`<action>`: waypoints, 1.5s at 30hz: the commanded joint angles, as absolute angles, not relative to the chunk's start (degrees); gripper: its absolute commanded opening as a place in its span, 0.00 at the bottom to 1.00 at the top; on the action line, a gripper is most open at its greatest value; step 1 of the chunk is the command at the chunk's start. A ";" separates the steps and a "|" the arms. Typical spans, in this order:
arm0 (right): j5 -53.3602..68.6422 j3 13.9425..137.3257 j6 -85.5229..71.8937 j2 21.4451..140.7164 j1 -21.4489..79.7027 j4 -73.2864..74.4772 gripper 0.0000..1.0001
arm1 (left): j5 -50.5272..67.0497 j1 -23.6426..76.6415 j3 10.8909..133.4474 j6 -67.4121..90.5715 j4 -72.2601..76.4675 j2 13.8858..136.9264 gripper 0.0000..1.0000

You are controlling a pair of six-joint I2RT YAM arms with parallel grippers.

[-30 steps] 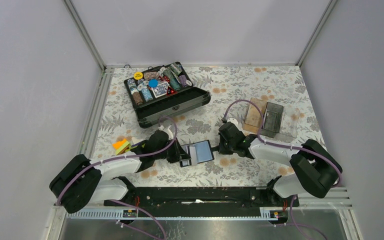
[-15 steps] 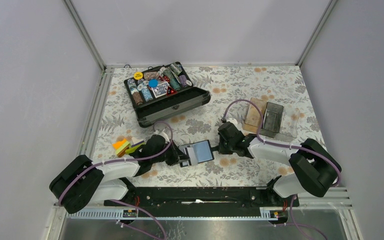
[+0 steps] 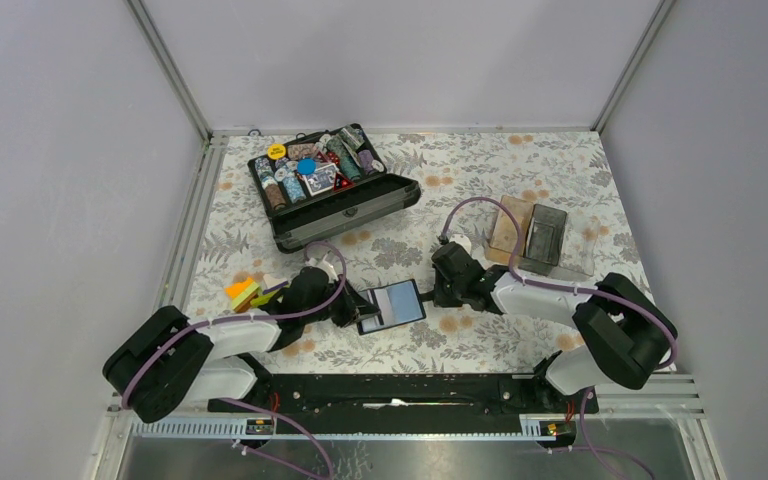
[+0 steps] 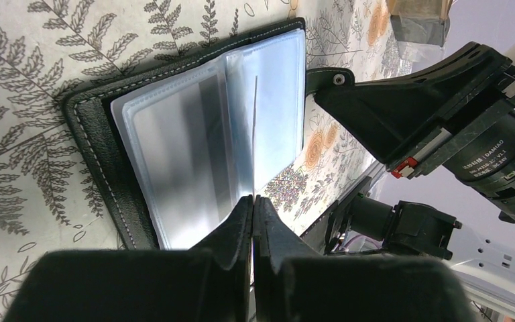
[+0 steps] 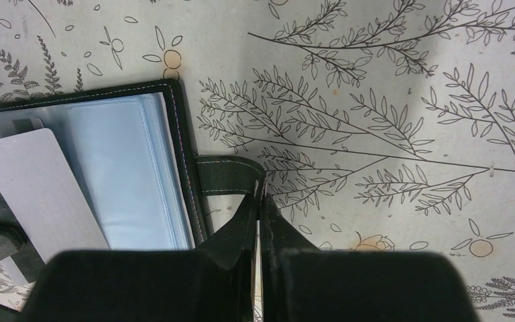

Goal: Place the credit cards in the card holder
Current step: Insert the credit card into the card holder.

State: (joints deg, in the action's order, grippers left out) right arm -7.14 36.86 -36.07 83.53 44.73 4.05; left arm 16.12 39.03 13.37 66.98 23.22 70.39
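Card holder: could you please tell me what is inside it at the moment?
Clear sleeves fill the card holder; the left gripper holds a white card over them. What shows of the sleeves underneath looks empty.

The surface (image 3: 560, 170) is cream, printed with grey leafy sprigs and small orange flowers. The holder (image 4: 100, 147) is black with pale stitching; its pockets (image 4: 194, 147) are translucent blue-grey. The card (image 5: 40, 188) over it is plain white. At middle left, stacked cards (image 3: 243, 291) show orange, yellow and green. The case (image 3: 345, 215), upper centre, is black, and its chips (image 3: 305, 165) are many-coloured.
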 commanded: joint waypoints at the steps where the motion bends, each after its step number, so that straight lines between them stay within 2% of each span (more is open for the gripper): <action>1: -9.58 38.93 -36.38 84.75 45.55 5.55 0.00 | 16.79 38.41 13.01 67.69 27.82 71.60 0.00; 14: -10.54 39.00 -36.39 84.79 45.59 6.44 0.00 | 15.20 37.68 13.91 63.53 20.77 68.97 0.00; 45: -10.45 39.25 -36.62 85.43 45.88 7.26 0.00 | 16.98 37.53 14.48 65.20 30.57 76.43 0.00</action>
